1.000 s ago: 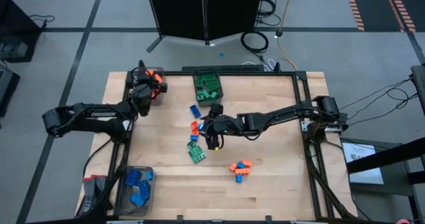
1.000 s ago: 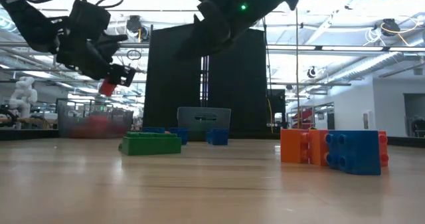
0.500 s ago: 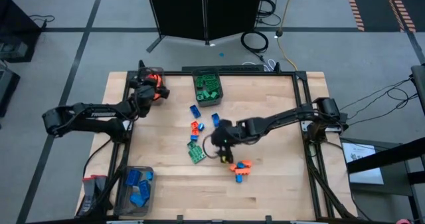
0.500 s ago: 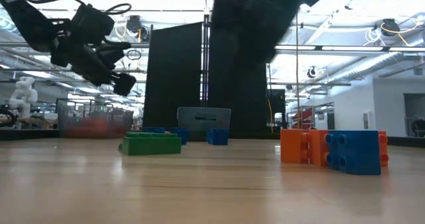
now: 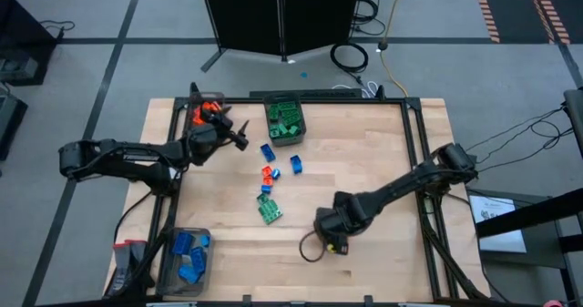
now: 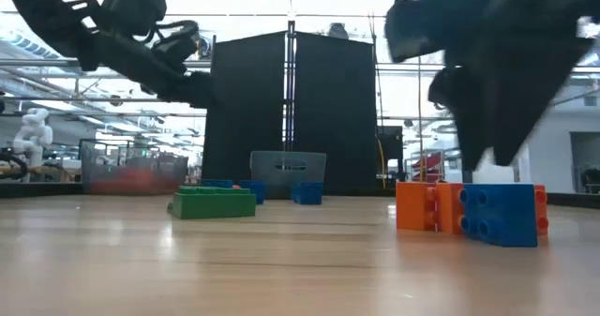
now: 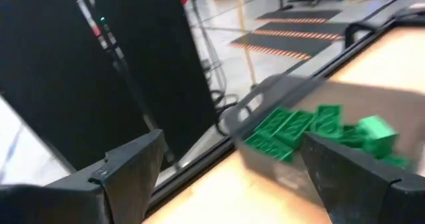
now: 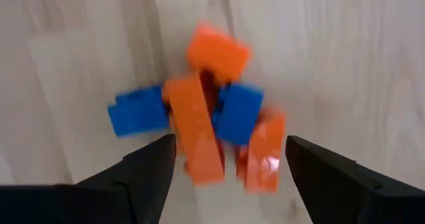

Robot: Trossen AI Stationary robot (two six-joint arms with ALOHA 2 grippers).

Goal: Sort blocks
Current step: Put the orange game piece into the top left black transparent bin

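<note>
At desk centre: loose blocks [image 5: 268, 173] remain, blue, orange, green.
Right tool [image 5: 333, 238]: 5 o'clock, fingers spread, empty, above orange-blue cluster [image 8: 211, 136].
Left tool [image 5: 239, 139]: 10 o'clock, wide open, empty.
Done: green bin [image 5: 285, 120], orange bin [image 5: 202, 114], blue bin [image 5: 185, 257] partly filled.

Two dark jointed arms, black cable loops, matte wedge-shaped jaws

Left arm stretches along the table's far left side, its left gripper [image 5: 239, 138] raised off the surface, fingers [image 7: 126, 167] spread wide with nothing between them. Right arm reaches in from the right edge towards the near middle, right gripper [image 5: 332, 237] pointing down, fingers [image 8: 149, 167] wide apart, holding nothing.
</note>
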